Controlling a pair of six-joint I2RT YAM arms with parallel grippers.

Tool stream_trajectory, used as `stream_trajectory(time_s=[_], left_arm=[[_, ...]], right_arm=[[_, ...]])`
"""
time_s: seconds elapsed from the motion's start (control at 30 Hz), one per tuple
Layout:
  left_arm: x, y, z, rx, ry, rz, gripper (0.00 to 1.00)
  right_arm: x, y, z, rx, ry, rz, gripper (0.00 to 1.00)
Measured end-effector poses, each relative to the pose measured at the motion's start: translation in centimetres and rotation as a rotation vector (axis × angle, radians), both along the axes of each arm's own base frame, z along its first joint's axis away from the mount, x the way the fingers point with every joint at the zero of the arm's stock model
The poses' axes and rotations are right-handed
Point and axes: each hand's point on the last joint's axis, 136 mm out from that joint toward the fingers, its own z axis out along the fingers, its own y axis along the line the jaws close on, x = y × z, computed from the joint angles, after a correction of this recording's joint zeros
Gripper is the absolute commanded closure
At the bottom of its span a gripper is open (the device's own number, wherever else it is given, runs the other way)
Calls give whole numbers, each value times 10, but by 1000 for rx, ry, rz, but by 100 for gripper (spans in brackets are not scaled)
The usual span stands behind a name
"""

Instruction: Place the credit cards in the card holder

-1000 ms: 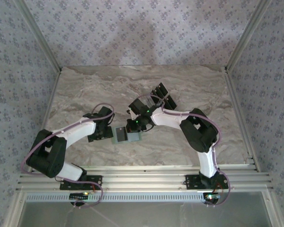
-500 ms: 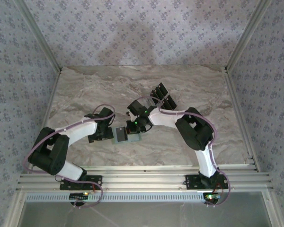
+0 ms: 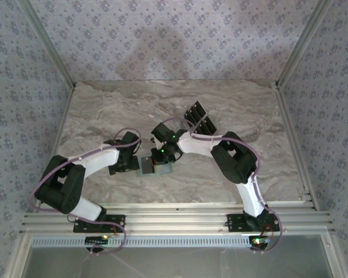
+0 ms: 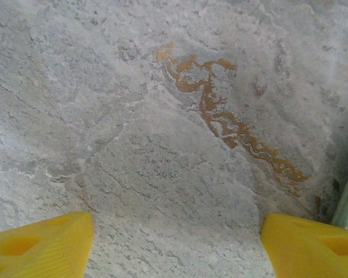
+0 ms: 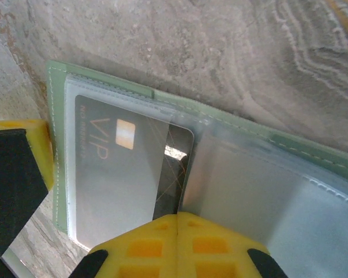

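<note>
— Where is the pale green, clear-sleeved card holder [image 5: 57, 133]?
— At twelve o'clock from the right gripper [image 5: 177, 225], the nearer one. Its long axis runs ten-to-four.
— And the fingers?
— Pressed together against a dark gold-lined card [image 5: 175, 168]; whether they pinch it or push it is unclear.
— The left gripper [image 4: 177, 229]?
— Spread wide and holding nothing. The holder's edge is at its three o'clock, mostly cut off.

card holder [image 5: 59, 98]: pale green | card [image 5: 116, 185]: grey | table [image 4: 162, 116]: grey marble

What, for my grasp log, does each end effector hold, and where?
Left end effector: open, holding nothing. Right end effector: shut at the dark card's edge; grip unclear.
</note>
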Motion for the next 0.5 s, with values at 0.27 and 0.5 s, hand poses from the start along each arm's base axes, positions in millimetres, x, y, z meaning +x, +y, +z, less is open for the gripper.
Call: stream_trajectory(time_s=[0.27,0.5], left_arm=[[0,0,0,-1,-1,0,22],[0,-1,-1,-3,1,0,21]], right_arm=[[-3,9,2,0,0,16,96],[-4,12,1,0,7,23,95]])
